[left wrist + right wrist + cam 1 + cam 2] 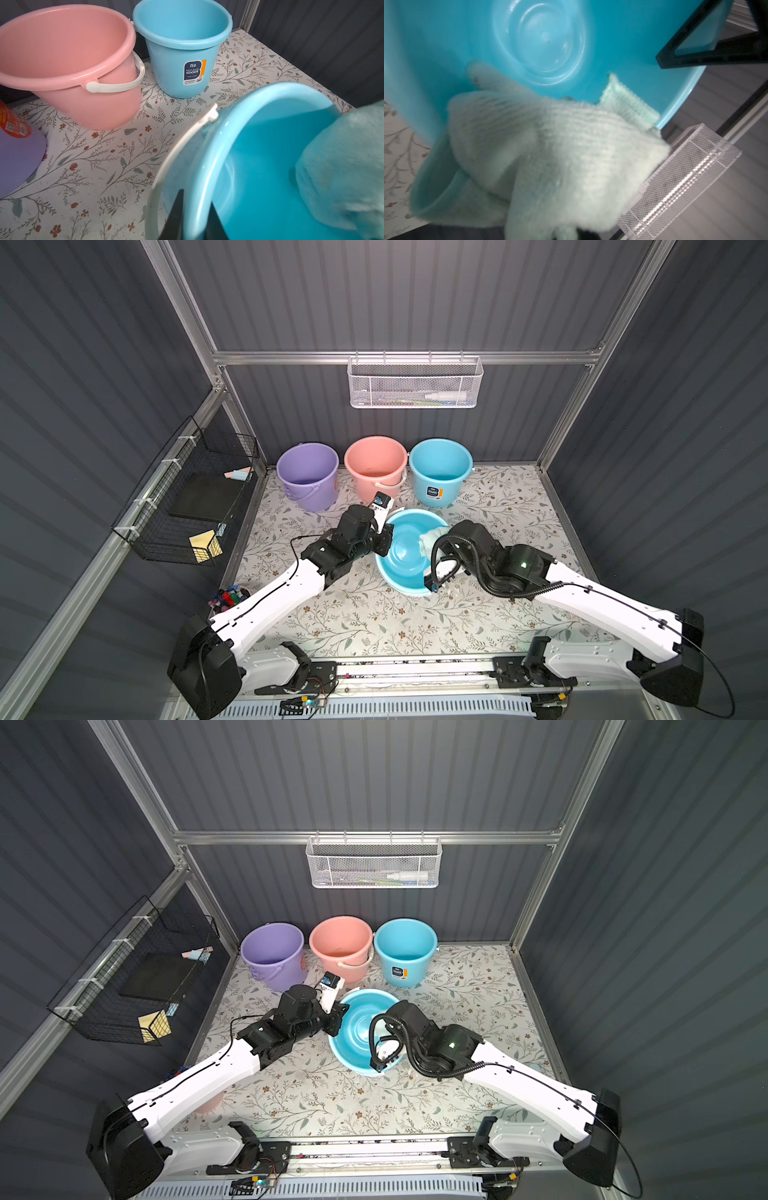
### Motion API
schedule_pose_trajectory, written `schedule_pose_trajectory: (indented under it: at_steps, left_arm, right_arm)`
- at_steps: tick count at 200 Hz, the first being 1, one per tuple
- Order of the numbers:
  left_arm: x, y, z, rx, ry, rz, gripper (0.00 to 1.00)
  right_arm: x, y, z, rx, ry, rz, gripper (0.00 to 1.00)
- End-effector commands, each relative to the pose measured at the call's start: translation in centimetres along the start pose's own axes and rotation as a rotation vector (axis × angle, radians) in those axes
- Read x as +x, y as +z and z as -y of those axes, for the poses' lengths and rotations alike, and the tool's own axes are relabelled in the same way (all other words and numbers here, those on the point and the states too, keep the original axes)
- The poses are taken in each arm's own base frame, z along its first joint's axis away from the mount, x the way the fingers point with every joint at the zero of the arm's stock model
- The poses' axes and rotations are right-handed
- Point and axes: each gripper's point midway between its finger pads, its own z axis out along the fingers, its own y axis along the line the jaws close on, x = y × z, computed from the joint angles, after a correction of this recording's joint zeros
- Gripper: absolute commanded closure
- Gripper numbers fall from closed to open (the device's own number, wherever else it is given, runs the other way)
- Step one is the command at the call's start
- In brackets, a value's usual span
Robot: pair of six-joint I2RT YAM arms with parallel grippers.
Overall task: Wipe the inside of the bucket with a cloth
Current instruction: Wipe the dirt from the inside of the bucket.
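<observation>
bucket (401,549): glossy turquoise plastic, round, tapered, ringed floor; tipped at mid-table on the floral cover (374,614), in front of 3 upright buckets.
handle (176,149): pale curved strap, hanging outside the rim.
cloth (550,149): pale green-white, fuzzy, ribbed weave, bunched; lies against the inner wall and spills over the rim.
left gripper (195,222): black fingers nearly closed, pinching the bucket's rim, 1 inside, 1 outside.
right gripper (438,547): clamped fully, wrapped in the cloth it holds.
back row: purple bucket (307,477), pink bucket (376,464), labelled blue bucket (440,468).
</observation>
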Motion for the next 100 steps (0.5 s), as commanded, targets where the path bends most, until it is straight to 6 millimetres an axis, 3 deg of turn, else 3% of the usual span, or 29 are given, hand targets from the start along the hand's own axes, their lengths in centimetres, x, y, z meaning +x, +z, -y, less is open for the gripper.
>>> schedule_pose_trajectory:
  at_steps: [1,39,61,70,100]
  left_arm:
    - [-1.4,-0.5,0.5,0.020,-0.009,0.041,1.00]
    - [-1.4,-0.5,0.5,0.015,-0.009,0.041,1.00]
    - [-1.2,-0.4,0.5,0.014,-0.008,0.036,1.00]
    - [-1.2,-0.4,0.4,0.014,-0.008,0.035,1.00]
    - [-1.2,-0.4,0.5,0.014,-0.009,0.035,1.00]
  right_arm:
    - [-3.0,-0.7,-5.3,-0.189,0.015,0.132,1.00]
    - [-7.9,-1.2,-5.1,-0.216,0.106,0.340,1.00]
    - [-10.4,-0.6,-2.5,-0.134,0.178,0.452,1.00]
    - [-11.7,0.6,-1.9,-0.130,0.185,0.481,1.00]
    - [-12.9,3.1,2.7,-0.007,0.258,0.482,1.00]
